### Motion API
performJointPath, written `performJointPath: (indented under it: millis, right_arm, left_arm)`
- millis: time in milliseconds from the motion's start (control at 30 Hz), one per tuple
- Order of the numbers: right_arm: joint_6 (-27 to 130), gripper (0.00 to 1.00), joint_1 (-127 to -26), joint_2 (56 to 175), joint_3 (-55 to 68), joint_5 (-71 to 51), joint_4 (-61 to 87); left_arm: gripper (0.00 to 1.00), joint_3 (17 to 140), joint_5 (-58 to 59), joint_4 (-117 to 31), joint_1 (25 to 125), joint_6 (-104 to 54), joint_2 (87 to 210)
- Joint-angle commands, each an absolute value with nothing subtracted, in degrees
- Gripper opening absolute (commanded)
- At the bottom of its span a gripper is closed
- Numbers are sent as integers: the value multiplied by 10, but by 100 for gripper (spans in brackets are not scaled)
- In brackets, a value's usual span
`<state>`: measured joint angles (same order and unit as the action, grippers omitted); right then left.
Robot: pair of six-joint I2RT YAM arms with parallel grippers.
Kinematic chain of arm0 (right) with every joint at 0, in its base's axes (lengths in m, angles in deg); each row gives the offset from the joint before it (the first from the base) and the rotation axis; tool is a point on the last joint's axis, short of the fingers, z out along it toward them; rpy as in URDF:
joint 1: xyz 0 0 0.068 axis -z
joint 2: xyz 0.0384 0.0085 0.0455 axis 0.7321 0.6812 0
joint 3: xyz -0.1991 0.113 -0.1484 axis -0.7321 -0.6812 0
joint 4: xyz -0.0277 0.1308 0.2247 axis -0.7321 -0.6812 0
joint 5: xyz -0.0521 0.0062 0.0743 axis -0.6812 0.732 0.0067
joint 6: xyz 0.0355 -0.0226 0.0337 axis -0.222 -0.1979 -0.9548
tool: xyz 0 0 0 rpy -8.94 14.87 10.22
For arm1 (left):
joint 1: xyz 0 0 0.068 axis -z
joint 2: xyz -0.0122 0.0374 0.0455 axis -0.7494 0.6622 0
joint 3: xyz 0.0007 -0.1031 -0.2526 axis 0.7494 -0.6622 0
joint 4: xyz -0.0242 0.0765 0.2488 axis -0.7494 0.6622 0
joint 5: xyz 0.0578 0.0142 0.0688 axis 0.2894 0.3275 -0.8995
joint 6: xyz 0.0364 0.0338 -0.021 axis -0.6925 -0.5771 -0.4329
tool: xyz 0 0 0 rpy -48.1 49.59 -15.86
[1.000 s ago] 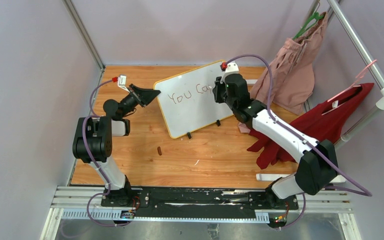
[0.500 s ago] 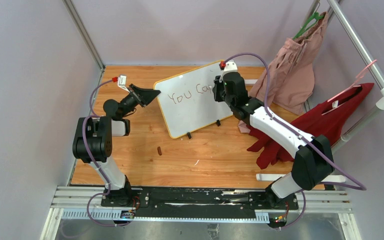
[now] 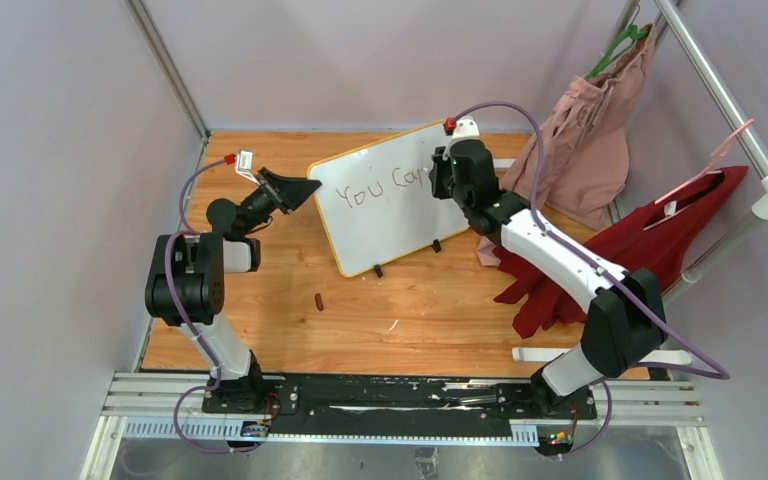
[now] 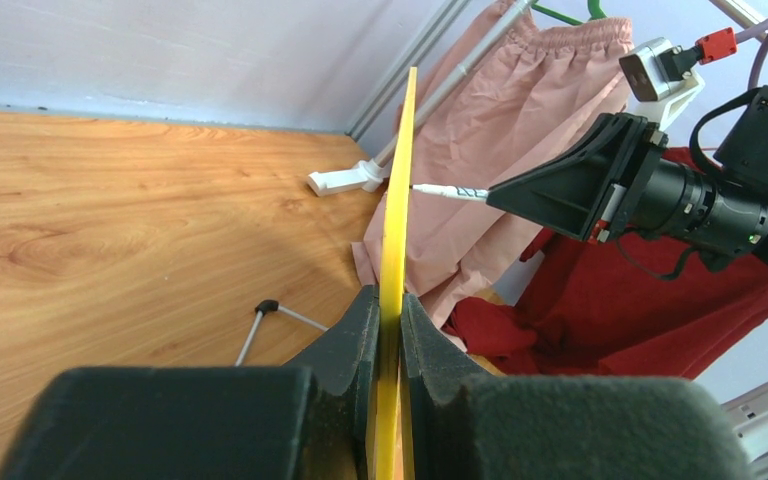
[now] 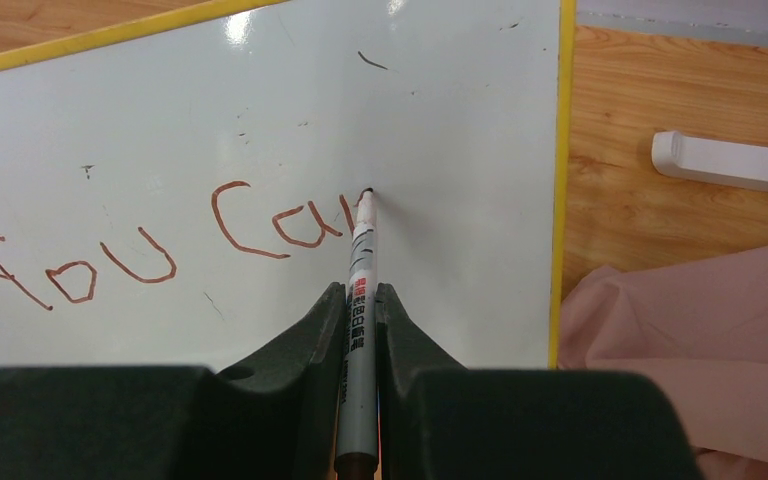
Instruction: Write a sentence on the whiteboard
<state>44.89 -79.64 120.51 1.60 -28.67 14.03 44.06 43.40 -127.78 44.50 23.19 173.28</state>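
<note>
L claw (image 4: 388, 300) clamps the whiteboard (image 4: 398, 190) frame, board edge-on betw its jaws. Thin, stiff, prob light & wobbly, so grip the frame. R claw (image 5: 362, 297) pinches the marker (image 5: 361, 250), tip just ahead on the board, ending the sentence (image 5: 140, 255) "You Ca…".

**Three cameras, one landmark**

The top camera looks down on the whiteboard (image 3: 385, 195) from high up, well back on its near side. The left wrist camera sights close along its edge. The right wrist camera closely faces its white surface. All three share it.
</note>
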Motion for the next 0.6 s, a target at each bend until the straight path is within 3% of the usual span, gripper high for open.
performJointPath:
  millis: [0,567]
  right_arm:
    - [450,0,-783,1212,33,-286,147]
    - [441,0,-775,1197,-6,-283,144]
  left_arm:
    - [0,434,441,-1299,452,226,1719]
    - [0,434,437,-1299,452,227,1720]
